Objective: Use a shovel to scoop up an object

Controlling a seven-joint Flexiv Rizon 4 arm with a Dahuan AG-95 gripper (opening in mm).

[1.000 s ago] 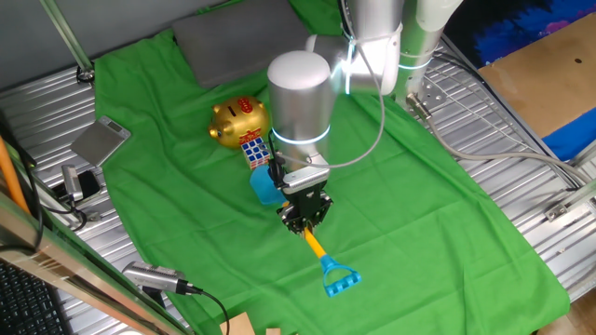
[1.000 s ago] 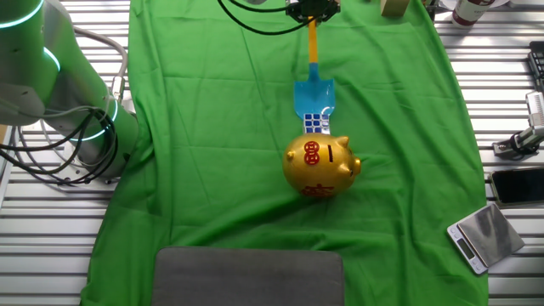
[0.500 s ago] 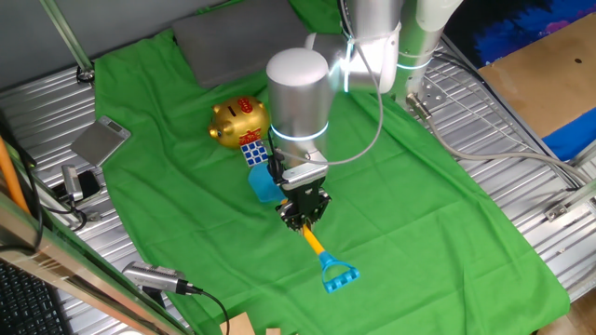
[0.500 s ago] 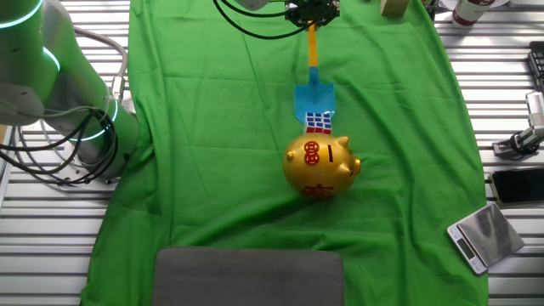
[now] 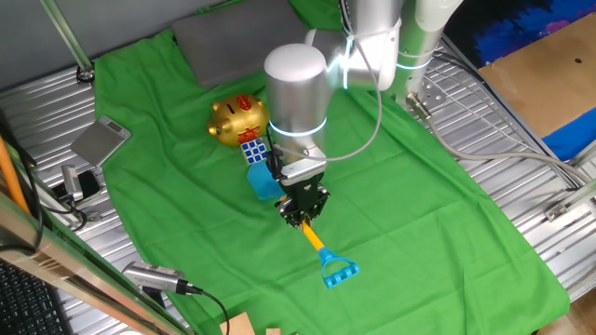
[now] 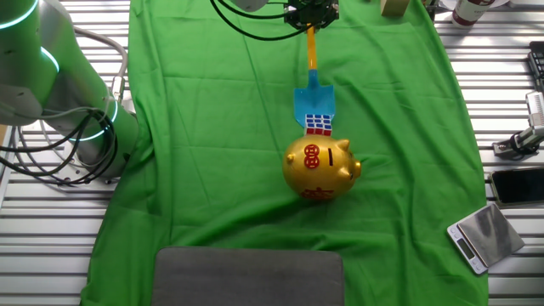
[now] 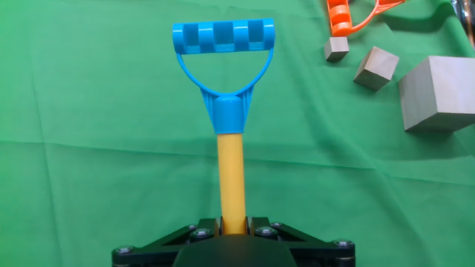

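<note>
My gripper [image 5: 300, 213] is shut on the yellow shaft of the shovel [image 5: 317, 240]; the hand view shows the shaft [image 7: 231, 178] between the jaws and the blue D-shaped end [image 7: 223, 37] beyond. The shovel's light blue blade [image 6: 314, 100] points at the gold piggy bank [image 6: 320, 167]. The small multicoloured cube [image 6: 319, 125] sits at the blade's tip, pressed against the piggy bank; it also shows in one fixed view [image 5: 253, 149] between the blade [image 5: 263, 183] and the bank [image 5: 237, 120]. Whether the cube rests on the blade I cannot tell.
A grey pad [image 6: 248, 275] lies at the cloth's edge behind the piggy bank. A small scale [image 6: 486, 235] and a phone [image 6: 516, 184] sit off the cloth. Wooden blocks [image 7: 438, 93] and an orange piece [image 7: 349, 15] lie beyond the shovel's handle.
My gripper has pushed the shovel a little toward the piggy bank, and the cube has tipped up against the bank.
</note>
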